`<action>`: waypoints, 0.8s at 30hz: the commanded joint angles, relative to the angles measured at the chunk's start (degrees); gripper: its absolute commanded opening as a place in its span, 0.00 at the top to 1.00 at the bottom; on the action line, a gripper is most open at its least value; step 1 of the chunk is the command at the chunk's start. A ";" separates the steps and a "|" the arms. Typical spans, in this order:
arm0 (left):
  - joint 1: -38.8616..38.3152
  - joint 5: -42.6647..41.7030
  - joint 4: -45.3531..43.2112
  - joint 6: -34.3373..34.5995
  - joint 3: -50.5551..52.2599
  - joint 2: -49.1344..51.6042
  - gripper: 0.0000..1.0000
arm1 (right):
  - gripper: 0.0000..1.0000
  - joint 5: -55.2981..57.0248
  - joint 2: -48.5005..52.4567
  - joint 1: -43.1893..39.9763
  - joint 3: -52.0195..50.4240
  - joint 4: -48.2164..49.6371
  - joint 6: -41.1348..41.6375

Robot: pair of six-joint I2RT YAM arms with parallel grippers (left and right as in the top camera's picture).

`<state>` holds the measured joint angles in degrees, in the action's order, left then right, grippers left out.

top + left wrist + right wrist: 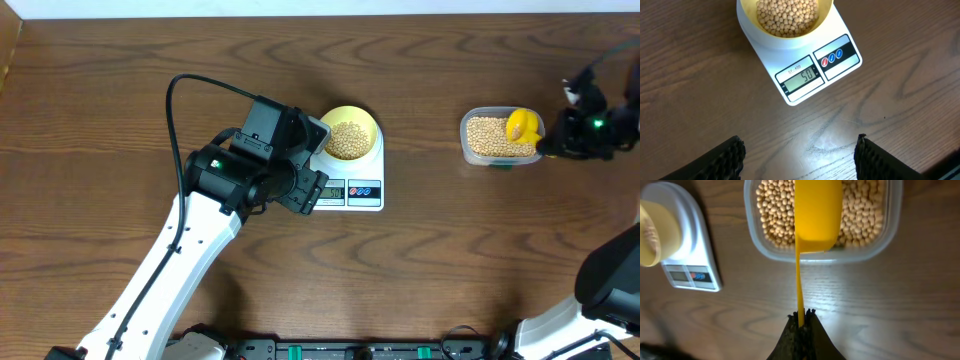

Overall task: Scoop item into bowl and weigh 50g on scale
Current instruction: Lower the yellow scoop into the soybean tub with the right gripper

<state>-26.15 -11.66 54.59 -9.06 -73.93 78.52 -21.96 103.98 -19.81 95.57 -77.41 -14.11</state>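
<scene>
Trouble would come mostly from touching what looks finished: the bowl [350,135] sits on the far part of the scale [365,192], filled with beans [787,17]. The display [802,79] appears to read the fifty the task asks for, so I judge the weighing to be at or very near its end. The left fingers [722,160] hang released, spread wide with nothing between them, over bare bench [120,120] just beside the scale's display end. A dip or a swing toward the far right could press on the scale or nudge the bowl, throwing off the reading or spilling beans. The right fingers [800,327] are clenched on the thin handle [800,285] of the yellow scoop [817,215]. Its head lies over the clear tub [865,255] of beans, well to the right of the scale. Whether the scoop is loaded I cannot tell. Another scoopful carried across would overshoot the weight, and a tilt on the way would send round beans rolling over the bench. Room is generous: bare bench lies between scale and tub, all along the near side and far out to the left. The bench's far edge runs behind bowl and tub with less room to spare.
</scene>
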 commanded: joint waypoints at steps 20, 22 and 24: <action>-0.07 0.37 -0.02 -0.55 0.11 -1.09 0.27 | 0.99 36.17 -1.03 21.22 1.18 1.88 6.67; -0.07 0.37 -0.04 -0.55 0.11 -1.09 0.27 | 0.99 39.10 -1.03 22.53 1.18 1.70 7.08; -0.07 0.37 -0.04 -0.55 0.11 -1.09 0.27 | 0.99 42.80 -1.03 23.76 1.18 1.57 8.68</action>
<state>-26.15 -11.66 54.59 -9.06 -73.93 78.52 13.19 103.98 2.57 95.61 -75.61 -8.16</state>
